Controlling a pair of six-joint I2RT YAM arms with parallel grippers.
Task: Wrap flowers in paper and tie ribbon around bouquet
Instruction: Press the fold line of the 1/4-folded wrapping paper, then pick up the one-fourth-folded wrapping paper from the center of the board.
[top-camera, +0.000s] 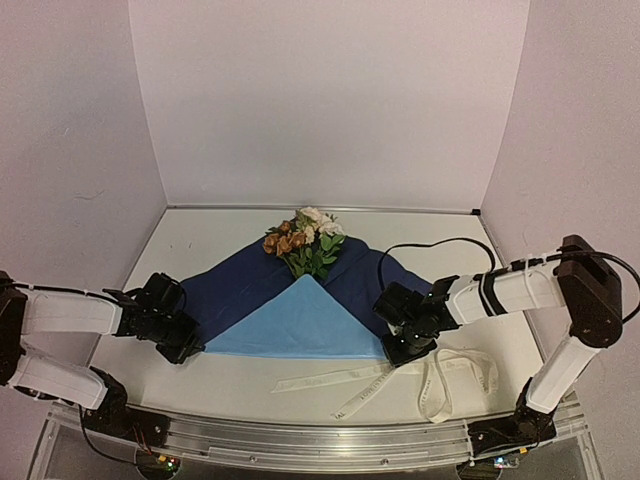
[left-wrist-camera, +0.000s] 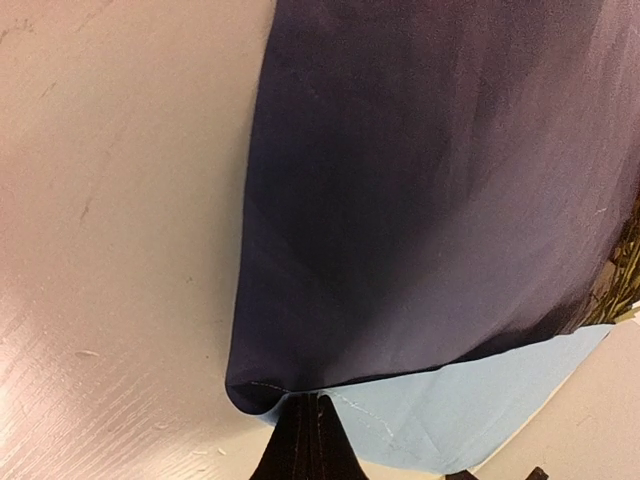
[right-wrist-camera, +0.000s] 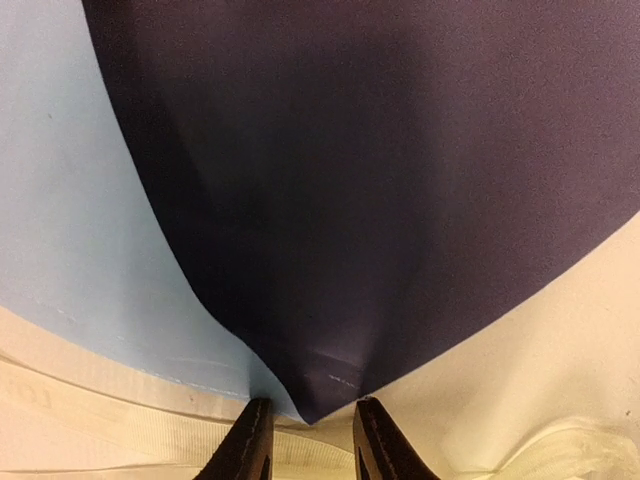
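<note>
Blue paper (top-camera: 300, 322), flowers (top-camera: 305, 238) in its fold

No text, label, brand or number can be read anywhere. The ribbon (top-camera: 330, 378), lying along the near edge of the table (top-camera: 200, 245) toward its right corner, carries faint grey printed marks along its length. They are too small and blurred to make out.
</note>
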